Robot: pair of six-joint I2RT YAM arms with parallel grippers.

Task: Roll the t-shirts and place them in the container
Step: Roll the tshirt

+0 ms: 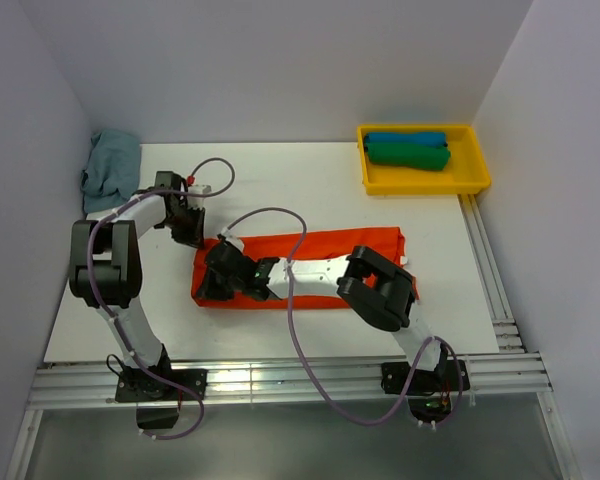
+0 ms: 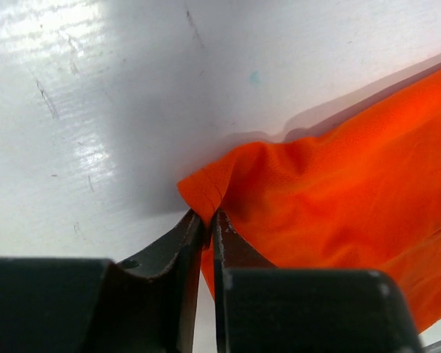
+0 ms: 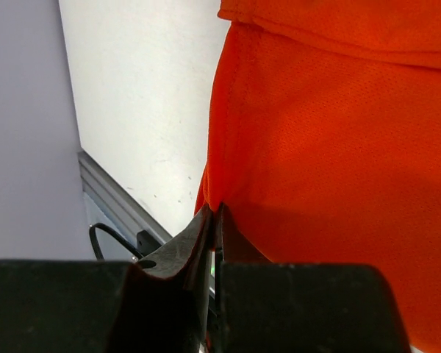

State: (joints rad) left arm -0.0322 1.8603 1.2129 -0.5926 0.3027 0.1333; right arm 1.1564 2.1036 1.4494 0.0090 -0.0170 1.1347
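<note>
The orange-red t-shirt (image 1: 325, 246) lies folded as a long strip across the middle of the white table. My left gripper (image 1: 194, 238) is at its far left corner. In the left wrist view the jaws (image 2: 209, 215) are shut on a pinched corner of the orange cloth (image 2: 338, 198), just above the table. My right gripper (image 1: 209, 290) reaches across the shirt to its near left corner. In the right wrist view it (image 3: 217, 211) is shut on the edge of the orange cloth (image 3: 316, 132). My right forearm hides part of the strip.
A yellow tray (image 1: 425, 184) at the back right holds a rolled blue shirt (image 1: 406, 138) and a rolled green shirt (image 1: 408, 155). A crumpled grey-blue shirt (image 1: 111, 166) lies at the back left by the wall. Aluminium rails (image 1: 280, 380) run along the near and right edges.
</note>
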